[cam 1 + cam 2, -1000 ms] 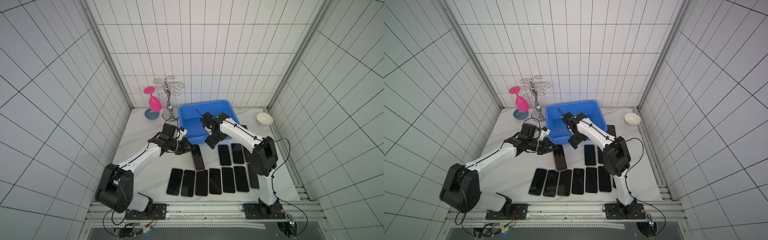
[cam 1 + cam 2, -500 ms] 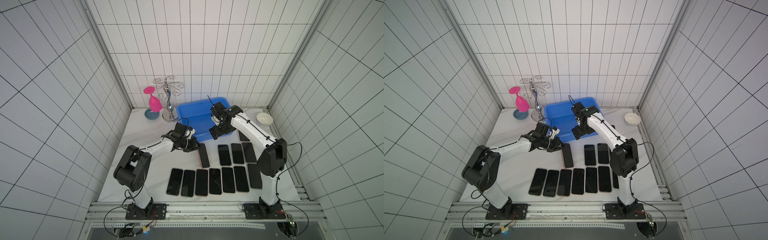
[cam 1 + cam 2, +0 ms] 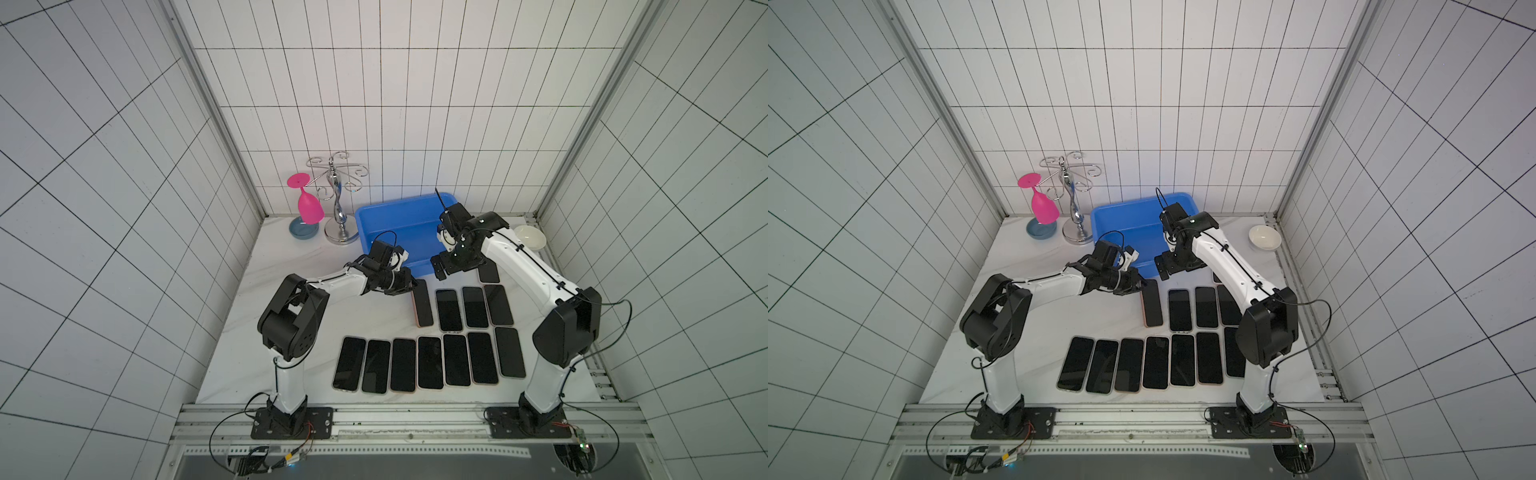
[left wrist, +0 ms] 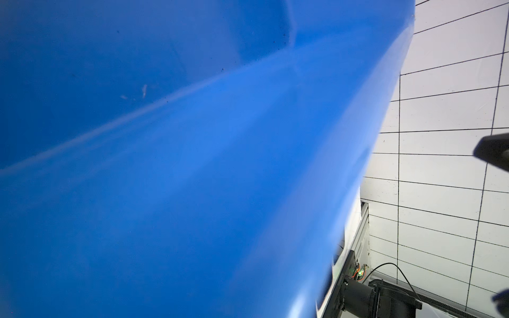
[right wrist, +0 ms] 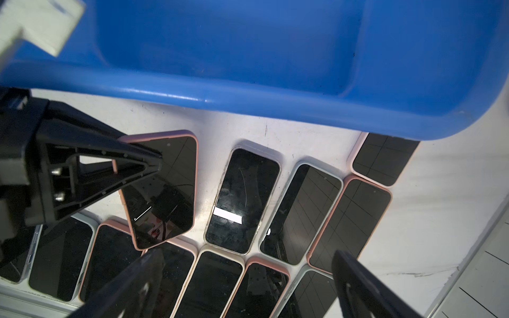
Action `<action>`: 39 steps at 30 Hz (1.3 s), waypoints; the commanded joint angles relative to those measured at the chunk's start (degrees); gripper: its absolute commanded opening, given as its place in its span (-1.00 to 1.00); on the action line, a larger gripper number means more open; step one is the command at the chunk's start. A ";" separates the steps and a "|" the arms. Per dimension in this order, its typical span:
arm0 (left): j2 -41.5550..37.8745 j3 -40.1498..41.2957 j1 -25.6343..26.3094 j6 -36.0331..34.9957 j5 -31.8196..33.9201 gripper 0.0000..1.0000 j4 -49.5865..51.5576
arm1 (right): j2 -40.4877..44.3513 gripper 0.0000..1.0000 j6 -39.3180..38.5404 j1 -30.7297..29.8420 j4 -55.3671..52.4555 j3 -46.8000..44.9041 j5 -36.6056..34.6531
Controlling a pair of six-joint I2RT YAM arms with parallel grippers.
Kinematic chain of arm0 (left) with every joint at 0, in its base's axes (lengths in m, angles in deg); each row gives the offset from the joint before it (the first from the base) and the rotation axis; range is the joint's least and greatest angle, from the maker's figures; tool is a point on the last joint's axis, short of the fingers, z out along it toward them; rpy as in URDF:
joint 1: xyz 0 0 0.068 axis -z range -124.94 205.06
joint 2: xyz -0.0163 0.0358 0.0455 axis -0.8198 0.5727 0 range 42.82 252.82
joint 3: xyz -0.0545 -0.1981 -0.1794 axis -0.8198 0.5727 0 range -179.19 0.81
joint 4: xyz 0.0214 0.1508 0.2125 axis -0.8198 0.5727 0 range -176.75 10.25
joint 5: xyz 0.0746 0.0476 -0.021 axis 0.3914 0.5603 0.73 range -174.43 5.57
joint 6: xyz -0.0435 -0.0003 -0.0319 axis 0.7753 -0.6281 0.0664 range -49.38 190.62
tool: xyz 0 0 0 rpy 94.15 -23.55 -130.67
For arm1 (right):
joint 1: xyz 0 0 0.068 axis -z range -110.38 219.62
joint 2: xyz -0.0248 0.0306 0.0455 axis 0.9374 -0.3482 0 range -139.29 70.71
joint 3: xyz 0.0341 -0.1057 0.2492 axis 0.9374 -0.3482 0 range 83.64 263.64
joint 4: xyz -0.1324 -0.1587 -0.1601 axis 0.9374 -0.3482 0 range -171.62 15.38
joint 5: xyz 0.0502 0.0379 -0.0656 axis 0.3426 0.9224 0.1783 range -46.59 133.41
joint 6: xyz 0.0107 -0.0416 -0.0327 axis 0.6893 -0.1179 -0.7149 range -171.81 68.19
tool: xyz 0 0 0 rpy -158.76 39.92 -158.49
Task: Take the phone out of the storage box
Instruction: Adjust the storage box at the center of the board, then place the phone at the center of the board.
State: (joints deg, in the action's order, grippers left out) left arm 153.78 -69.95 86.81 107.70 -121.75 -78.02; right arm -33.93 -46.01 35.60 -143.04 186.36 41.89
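- Pink-cased phone (image 3: 423, 307) is lying outside the storage box (image 3: 395, 212), toward the table's (image 3: 365, 320) far edge, just in front of the box's near rim and beside a row of three phones (image 3: 473, 307).
- The left gripper (image 3: 409, 286) is clamping its far end, with the arm stretching low; the right gripper (image 3: 440, 270) is hovering with its fingers wide apart over that rim.
- In my judgement, the step is calling for a level lowering clear of the neighbours before release.

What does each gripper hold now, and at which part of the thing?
The left gripper pinches the pink-cased phone at its end nearest the storage box. The right gripper, open, holds nothing.
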 commanded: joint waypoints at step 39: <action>-1.77 -0.96 1.22 -4.58 11.99 0.88 24.73 | 4.79 0.98 2.61 0.49 -2.59 -2.02 2.31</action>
State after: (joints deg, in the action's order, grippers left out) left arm 151.83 -71.83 88.36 101.82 -112.66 -62.41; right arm -31.70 -44.39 36.76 -143.96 183.80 44.10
